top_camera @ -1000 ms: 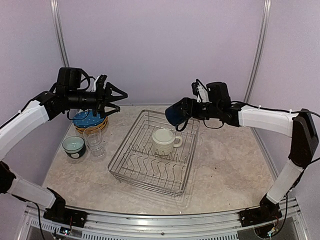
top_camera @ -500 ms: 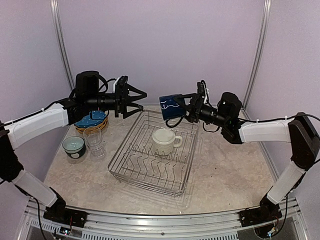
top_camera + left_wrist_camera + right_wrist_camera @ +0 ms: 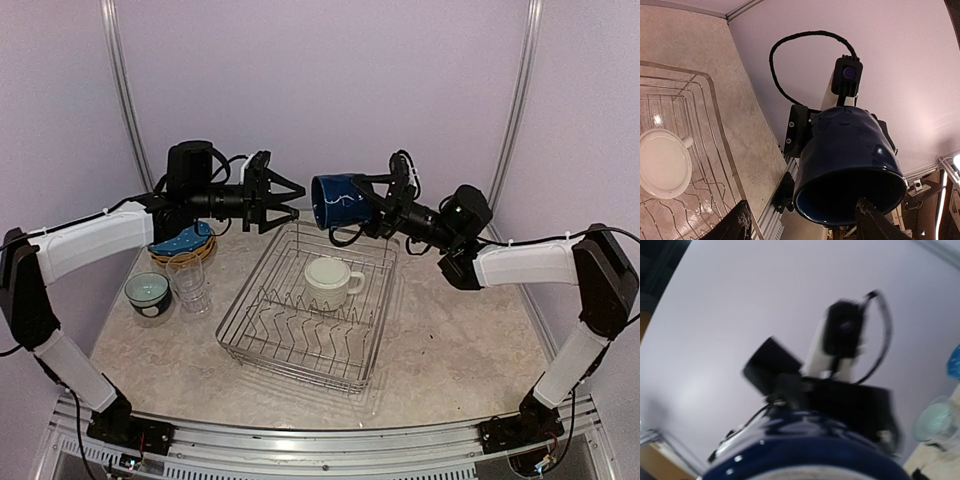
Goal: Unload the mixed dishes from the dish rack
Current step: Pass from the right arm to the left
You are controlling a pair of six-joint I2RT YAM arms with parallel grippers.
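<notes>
Mid-air handover above the far edge of the dish rack (image 3: 250,285). The right claw (image 3: 372,203) grips the dark navy mug (image 3: 338,200) at its base end, holding it on its side with the open mouth turned toward the left claw (image 3: 285,203). The left claw's jaws stand apart. In the left wrist view its fingers (image 3: 740,225) flank the mug's rim (image 3: 850,160) without visibly pressing it, so it holds nothing.

A cream mug (image 3: 328,280) remains in the rack. The plates (image 3: 180,243), bowl (image 3: 147,291) and tumblers (image 3: 190,280) sit on the tabletop (image 3: 460,330) to the left.

Handling, as judged: the mug is glazed ceramic, so rigid, fairly heavy, slick under the pads and liable to chip if dropped onto wire or stone. The best purchase is across the wall near the rim, one finger inside and one outside. That grip should be firm before the right claw lets go.
</notes>
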